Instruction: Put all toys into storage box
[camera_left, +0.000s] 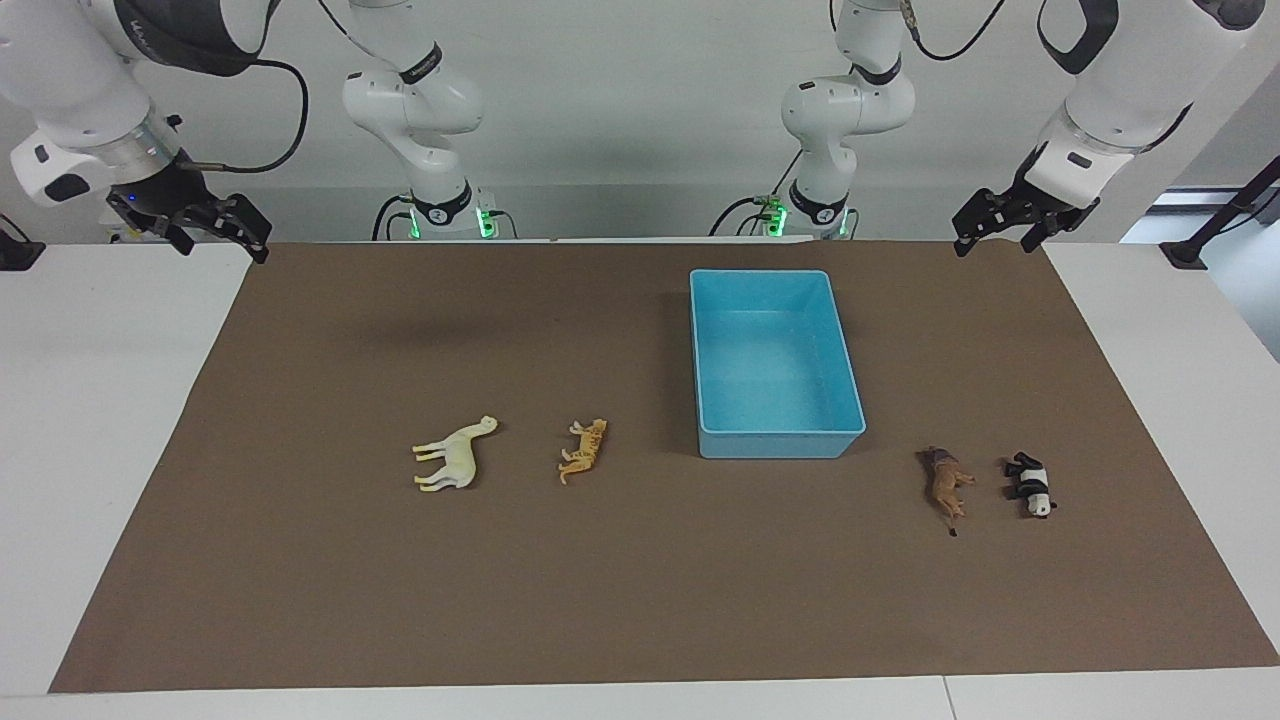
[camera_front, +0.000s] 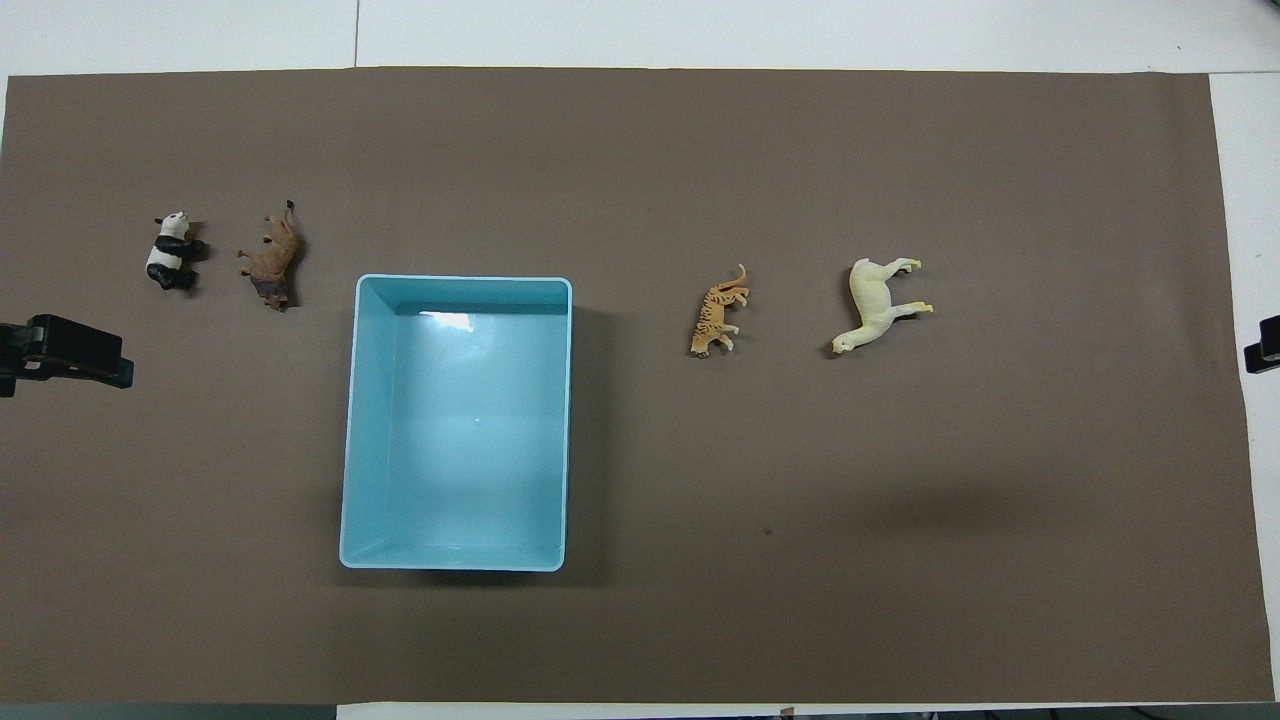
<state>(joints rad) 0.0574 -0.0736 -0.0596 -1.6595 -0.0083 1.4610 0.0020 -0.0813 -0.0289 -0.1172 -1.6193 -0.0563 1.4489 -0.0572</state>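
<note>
1. Right hand (camera_left: 215, 228) waits raised over the mat's corner; its fingers are apart.
2. Horse (camera_left: 457, 454), tiger (camera_left: 584, 450) lie flat toward that arm's end; grip across the body.
3. Box (camera_left: 776, 440) empty.
4. Lion (camera_left: 947, 480), panda (camera_left: 1031, 485) suit left hand (camera_left: 1005, 222), fingers likewise apart.

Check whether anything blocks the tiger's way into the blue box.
Nothing visible does. The tiger lies on bare mat beside the storage box, toward the right arm's end. The box is empty and open-topped. The cream horse lies farther from the box, off that path.
</note>
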